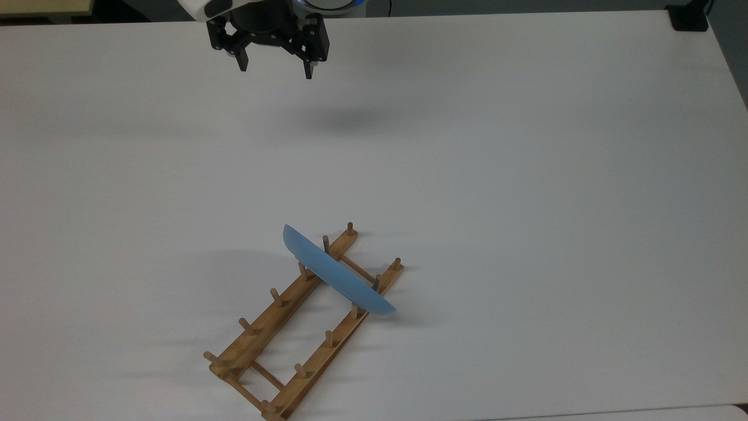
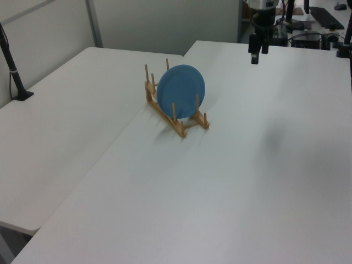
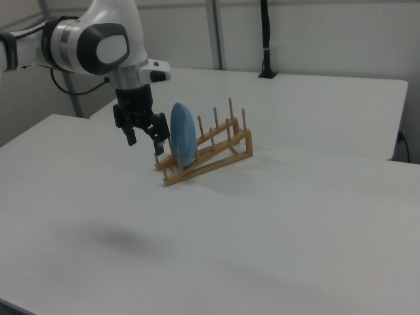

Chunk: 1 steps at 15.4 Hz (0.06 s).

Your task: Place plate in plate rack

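The light-blue plate stands on edge in the wooden plate rack, held between pegs near the rack's upper-right end in the top view. My gripper hangs open and empty above the table, far from the rack, near the top view's upper edge. Nothing is between its fingers.
The rack stands on a white table. A second white table adjoins it at the left view's left, with a black post on it. A black post stands at the far table edge in the right view.
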Tool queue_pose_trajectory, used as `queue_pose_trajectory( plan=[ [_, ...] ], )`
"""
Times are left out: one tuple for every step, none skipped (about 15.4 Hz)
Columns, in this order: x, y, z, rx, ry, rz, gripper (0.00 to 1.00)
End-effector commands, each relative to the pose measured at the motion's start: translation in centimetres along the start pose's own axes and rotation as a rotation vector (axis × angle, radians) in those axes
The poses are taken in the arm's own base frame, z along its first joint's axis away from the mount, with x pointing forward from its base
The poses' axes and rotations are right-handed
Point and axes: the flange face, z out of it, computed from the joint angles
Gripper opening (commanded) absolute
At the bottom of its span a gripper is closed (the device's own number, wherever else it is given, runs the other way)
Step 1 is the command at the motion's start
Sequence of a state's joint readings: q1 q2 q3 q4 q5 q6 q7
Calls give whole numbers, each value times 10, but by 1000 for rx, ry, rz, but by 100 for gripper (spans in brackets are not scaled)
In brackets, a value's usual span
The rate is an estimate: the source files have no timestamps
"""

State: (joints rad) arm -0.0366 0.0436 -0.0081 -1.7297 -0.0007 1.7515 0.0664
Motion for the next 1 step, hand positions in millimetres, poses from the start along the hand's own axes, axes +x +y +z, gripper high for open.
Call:
queue_pose_trajectory(
  plan=[
    [-2,3,-8,24,14,-6,100]
  ],
)
